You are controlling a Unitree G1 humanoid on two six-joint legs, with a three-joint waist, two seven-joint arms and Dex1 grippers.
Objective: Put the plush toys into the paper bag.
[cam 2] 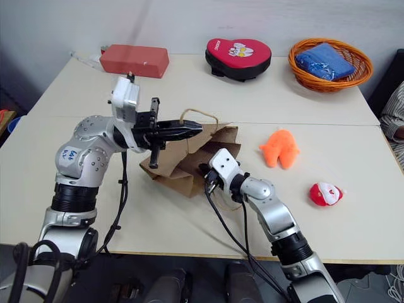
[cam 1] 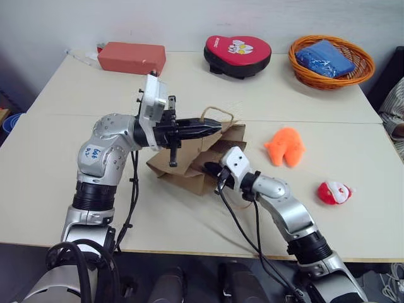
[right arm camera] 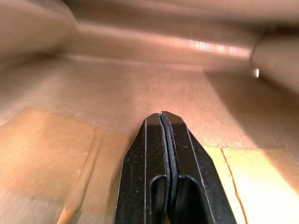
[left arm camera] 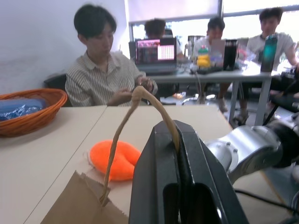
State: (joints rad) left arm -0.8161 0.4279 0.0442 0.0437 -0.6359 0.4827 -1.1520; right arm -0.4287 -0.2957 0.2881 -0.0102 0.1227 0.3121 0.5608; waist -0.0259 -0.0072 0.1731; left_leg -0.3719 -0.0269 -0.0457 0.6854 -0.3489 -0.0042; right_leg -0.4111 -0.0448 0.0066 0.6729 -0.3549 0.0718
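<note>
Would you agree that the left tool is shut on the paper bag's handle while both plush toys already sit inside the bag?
Not quite: the left tool is shut on the paper bag's handle, but the orange plush toy and red-and-white plush toy lie on the table, per the left eye view.

Paper bag [cam 1: 189,165]: plain brown kraft, tan cord handle [left arm camera: 140,116]. One plush toy [cam 1: 285,146] bright orange; the smaller plush toy [cam 1: 333,192] red and white. Mitt [cam 1: 237,54]: red, black edge, white print. Basket [cam 1: 353,71]: orange wicker, blue contents. Box [cam 1: 131,57]: brick red. Table [cam 1: 353,136]: cream.
</note>
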